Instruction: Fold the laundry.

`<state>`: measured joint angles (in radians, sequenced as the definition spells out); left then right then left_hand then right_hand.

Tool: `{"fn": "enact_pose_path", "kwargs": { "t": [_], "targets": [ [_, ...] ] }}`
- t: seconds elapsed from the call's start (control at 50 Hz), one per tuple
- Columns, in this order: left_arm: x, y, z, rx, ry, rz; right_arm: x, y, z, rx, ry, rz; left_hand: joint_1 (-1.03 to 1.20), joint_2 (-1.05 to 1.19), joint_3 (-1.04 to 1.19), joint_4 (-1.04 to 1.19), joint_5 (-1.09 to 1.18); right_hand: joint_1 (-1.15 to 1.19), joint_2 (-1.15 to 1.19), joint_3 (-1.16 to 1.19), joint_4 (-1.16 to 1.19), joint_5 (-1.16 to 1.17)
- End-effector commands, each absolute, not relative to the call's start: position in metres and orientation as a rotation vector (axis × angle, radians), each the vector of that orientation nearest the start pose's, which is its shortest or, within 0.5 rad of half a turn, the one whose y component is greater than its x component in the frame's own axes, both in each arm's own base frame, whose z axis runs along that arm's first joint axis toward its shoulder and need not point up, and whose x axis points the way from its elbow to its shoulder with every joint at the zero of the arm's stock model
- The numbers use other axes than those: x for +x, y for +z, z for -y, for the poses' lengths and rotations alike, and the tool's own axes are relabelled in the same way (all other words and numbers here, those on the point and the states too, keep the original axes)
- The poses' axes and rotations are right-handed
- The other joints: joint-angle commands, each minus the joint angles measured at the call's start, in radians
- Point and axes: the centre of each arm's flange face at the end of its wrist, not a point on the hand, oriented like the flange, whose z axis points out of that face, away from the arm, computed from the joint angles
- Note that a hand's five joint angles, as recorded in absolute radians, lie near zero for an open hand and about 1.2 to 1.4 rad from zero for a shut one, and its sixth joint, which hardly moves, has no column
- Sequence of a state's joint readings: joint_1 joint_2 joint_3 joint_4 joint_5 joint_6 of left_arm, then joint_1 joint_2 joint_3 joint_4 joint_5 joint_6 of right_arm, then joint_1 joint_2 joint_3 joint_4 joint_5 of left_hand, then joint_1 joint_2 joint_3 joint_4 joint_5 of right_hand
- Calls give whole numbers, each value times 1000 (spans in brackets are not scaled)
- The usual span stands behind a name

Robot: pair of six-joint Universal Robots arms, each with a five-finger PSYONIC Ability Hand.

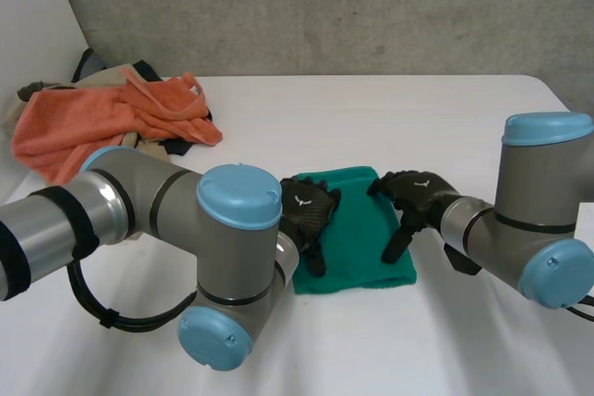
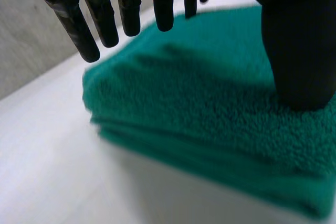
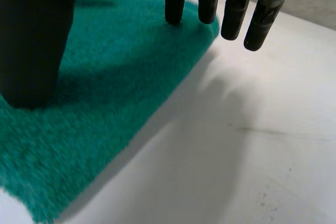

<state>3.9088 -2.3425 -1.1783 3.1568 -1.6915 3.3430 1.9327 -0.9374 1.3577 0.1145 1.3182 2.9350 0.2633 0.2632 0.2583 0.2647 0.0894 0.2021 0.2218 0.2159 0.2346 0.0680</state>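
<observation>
The folded green terry towel [image 1: 357, 234] lies under the 2 hands, its long axis running away from the robot. The left hand [image 1: 306, 212] and right hand [image 1: 418, 194] each press a thumb on it, fingers [image 2: 79, 30] straight, apart, gripping nothing.

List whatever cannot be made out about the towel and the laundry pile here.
- Head view: the left hand and wrist cover part of the green towel's left edge.
- Head view: the orange cloth covers the pile; the dark and beige pieces beneath cannot be identified.
- Left wrist view: blur hides the layer count at the towel's folded edge.
- Right wrist view: the right hand's thumb hides the towel beneath it.
</observation>
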Motion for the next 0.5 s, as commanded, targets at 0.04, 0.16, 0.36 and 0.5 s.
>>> {"fn": "enact_pose_path", "kwargs": {
  "t": [0.04,0.16,0.36,0.5],
  "targets": [
    [-379,133,206,1371,-1781,-2337,283,134,288,-1068,-1407,-2322,50,50,55,49,49,-28,-47,-41,-60,-68],
    [-382,147,204,1372,-1840,-2325,274,155,280,-1026,-1463,-2307,18,18,23,16,17,-28,-47,-41,-60,-68],
    [-376,209,209,1343,-2079,-2275,248,157,271,-706,-1455,-2324,-23,-23,-18,-25,-24,-28,-47,-41,-60,-68],
    [-373,237,214,1464,-2230,-2340,232,136,256,-659,-1314,-2328,-15,-14,-10,-16,-15,-28,-47,-41,-60,-68]
  ]
}}
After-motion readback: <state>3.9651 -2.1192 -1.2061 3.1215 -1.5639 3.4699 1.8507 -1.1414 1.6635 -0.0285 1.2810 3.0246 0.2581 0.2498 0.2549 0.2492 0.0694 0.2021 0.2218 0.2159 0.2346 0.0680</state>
